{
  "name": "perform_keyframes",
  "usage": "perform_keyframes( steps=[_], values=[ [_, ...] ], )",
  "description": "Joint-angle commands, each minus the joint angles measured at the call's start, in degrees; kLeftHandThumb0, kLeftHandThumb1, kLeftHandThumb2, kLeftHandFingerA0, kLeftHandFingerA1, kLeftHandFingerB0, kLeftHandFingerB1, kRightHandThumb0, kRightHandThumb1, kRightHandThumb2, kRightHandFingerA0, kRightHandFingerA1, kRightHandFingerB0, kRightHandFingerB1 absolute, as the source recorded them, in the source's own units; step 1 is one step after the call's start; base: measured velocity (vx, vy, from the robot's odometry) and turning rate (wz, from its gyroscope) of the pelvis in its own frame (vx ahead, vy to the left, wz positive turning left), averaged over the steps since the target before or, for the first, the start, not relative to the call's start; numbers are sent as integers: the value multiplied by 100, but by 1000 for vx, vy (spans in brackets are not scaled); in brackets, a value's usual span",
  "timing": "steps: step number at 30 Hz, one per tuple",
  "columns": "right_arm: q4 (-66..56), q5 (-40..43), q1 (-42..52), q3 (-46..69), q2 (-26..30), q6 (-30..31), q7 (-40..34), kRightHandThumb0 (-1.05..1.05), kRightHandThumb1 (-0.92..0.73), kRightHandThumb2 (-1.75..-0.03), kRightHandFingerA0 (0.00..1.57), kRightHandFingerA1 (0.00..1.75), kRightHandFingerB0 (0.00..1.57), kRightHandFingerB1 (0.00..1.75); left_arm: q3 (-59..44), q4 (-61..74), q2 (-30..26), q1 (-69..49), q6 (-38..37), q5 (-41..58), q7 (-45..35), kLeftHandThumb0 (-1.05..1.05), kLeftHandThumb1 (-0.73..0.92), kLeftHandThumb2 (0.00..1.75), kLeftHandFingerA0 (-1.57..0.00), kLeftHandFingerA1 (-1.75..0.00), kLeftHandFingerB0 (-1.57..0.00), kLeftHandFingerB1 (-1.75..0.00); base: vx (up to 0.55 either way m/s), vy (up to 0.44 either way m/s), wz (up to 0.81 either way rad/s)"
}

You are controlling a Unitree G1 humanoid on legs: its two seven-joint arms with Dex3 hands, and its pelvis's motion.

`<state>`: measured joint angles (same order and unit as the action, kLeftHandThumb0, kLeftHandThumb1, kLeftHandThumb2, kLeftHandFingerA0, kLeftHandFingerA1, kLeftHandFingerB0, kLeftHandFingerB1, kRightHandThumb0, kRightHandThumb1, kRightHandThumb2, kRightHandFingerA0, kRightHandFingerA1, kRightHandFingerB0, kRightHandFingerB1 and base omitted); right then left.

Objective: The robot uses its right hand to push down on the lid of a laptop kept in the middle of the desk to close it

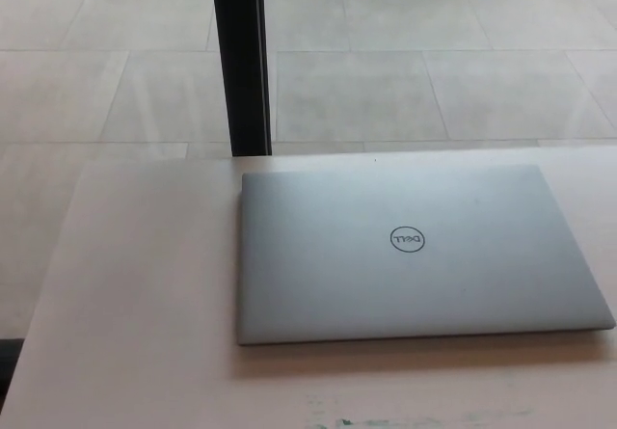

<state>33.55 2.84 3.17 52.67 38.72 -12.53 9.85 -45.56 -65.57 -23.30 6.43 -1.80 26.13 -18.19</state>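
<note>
Item: silver Dell laptop [415,251], lid already flat on its base, logo facing up. It lay on the pale desk [135,294], its back edge near the desk's far edge, its right side running toward the right edge, a broad bare strip along the left.

My hands: neither was in view, so I could not tell how my fingers stood.

Handling, as I judged it: thin metal shell, stiff, smooth and likely slippery; screen under the lid fragile. Best pressed flat near the front edge, centred, gently.

Beyond the desk: a black post [241,58] and tiled floor [434,72].
</note>
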Motion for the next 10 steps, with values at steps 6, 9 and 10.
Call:
perform_keyframes(
  steps=[6,9,10],
  values=[
    [1204,2126,60,1803,-798,1130,-512,-89,-81,-124,65,117,23,77,-32,-93,-194,-64,-117,137,111,-105,77,77,-13,-102,0,-150,0,0,0],
    [1351,2109,18,1839,-787,1080,-472,-90,-80,-123,63,117,27,78,-10,-56,-181,-55,-117,121,115,-105,77,77,-12,-100,0,-150,0,0,0],
    [1395,2106,5,1852,-776,1069,-463,-90,-80,-123,63,117,27,78,-11,-56,-181,-54,-116,122,119,-105,77,77,-12,-100,0,-150,0,0,0]
  ],
)
